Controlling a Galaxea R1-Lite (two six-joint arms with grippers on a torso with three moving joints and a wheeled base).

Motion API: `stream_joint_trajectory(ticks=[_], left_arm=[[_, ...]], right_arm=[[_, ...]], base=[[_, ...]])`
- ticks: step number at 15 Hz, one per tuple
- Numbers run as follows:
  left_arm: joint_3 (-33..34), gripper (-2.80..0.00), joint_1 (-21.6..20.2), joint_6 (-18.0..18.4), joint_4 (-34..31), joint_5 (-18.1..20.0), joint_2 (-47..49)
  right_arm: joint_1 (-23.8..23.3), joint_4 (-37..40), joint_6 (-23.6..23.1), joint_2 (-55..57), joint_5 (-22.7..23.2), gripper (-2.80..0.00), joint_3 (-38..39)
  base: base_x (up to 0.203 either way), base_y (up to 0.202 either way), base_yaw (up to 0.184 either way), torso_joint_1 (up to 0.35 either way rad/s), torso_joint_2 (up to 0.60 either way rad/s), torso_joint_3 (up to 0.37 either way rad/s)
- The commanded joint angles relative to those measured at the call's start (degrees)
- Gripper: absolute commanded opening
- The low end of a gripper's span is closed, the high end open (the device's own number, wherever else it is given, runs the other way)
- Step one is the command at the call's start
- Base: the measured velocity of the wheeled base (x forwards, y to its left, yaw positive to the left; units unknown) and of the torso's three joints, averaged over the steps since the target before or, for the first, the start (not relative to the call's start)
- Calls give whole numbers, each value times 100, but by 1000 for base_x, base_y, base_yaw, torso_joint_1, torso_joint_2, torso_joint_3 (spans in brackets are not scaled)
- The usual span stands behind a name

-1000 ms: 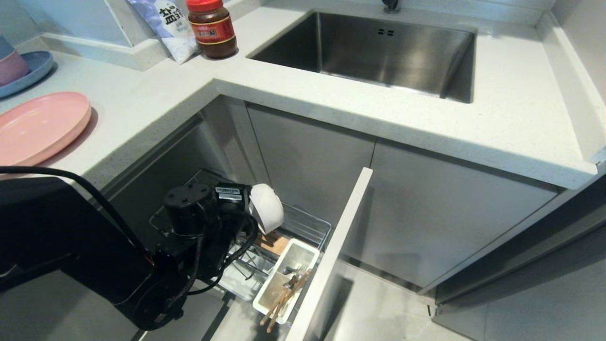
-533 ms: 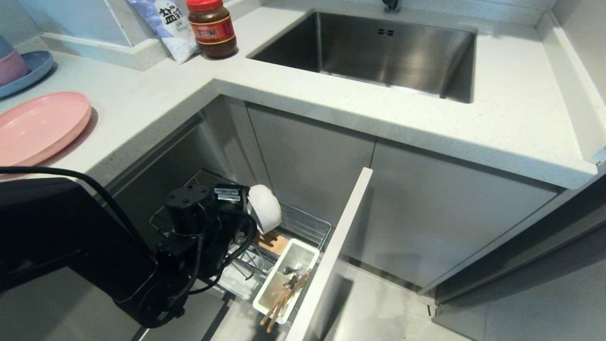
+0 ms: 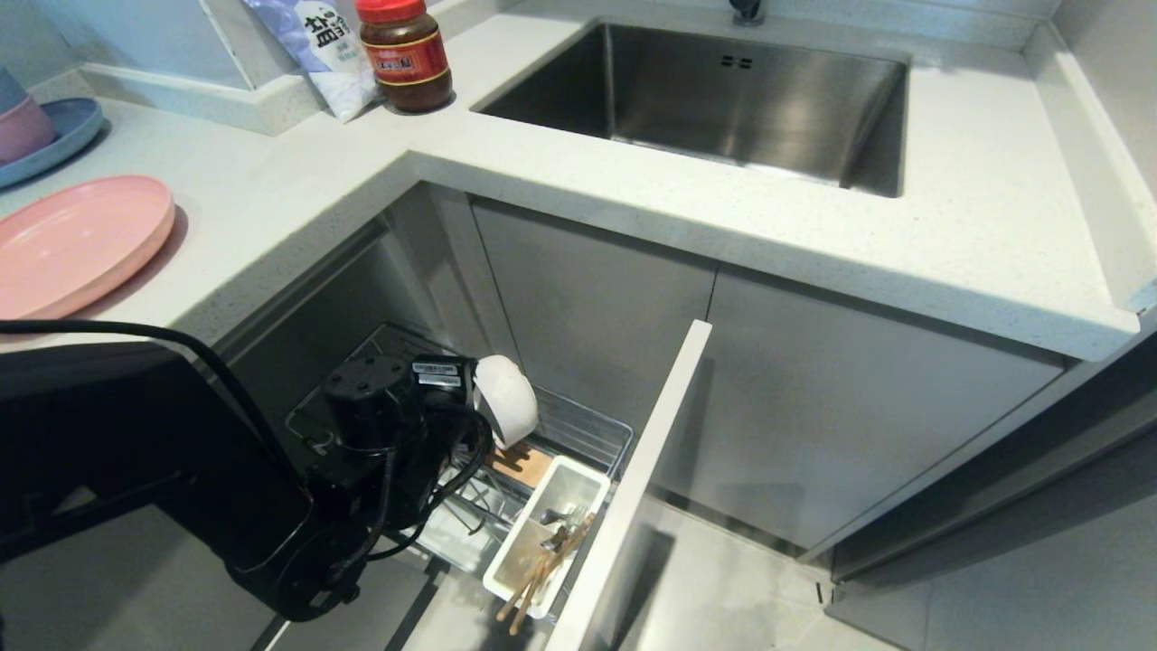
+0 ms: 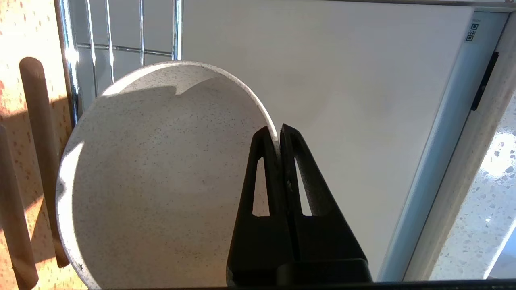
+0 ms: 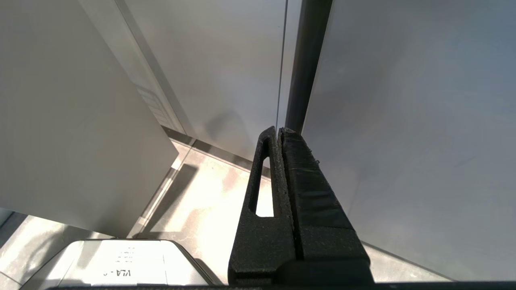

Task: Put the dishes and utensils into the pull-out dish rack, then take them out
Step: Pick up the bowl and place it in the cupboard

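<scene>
My left gripper [image 4: 278, 131] is shut on the rim of the cream-white speckled bowl [image 4: 161, 173]. It holds the bowl [image 3: 506, 398] on edge just above the pull-out dish rack [image 3: 583, 429], over the brown wooden strip [image 3: 522, 463] with its pegs [image 4: 36, 121]. The rack's white cutlery tray [image 3: 578, 479] holds the chopsticks [image 3: 542, 574] and metal utensils [image 3: 556, 520]. The pink plate [image 3: 77, 242] lies on the counter at far left. My right gripper [image 5: 279, 131] is shut and empty, facing cabinet doors and floor, outside the head view.
The rack's pale-grey front panel [image 3: 646, 470] stands right of the tray. The steel sink [image 3: 723, 99] is set in the counter above. A jar [image 3: 405, 54], a bag [image 3: 321, 50] and a blue plate with stacked bowls [image 3: 41, 131] stand at the back left.
The left arm's elbow has crept slightly to the right. The bowl stays in the grip at almost the same spot above the rack.
</scene>
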State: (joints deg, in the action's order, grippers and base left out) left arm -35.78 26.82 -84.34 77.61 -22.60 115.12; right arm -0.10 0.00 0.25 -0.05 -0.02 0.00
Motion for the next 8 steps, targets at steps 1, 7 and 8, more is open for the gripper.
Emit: stream_joint_trajectory(ticks=[1, 7, 8], left_arm=[[-8, -280, -1, -34, -24, -16, -91], [-39, -280, 7, 520, -1377, -40, -1171], [-29, -280, 7, 588, -1529, -58, -1306]], right_arm=[[1, 0, 1, -21, 1, -280, 9], [1, 0, 1, -21, 2, -280, 9], [1, 0, 1, -21, 0, -280, 9]], base=[[0, 0, 0, 0, 0, 0], [0, 0, 0, 0, 0, 0], [0, 0, 0, 0, 0, 0]])
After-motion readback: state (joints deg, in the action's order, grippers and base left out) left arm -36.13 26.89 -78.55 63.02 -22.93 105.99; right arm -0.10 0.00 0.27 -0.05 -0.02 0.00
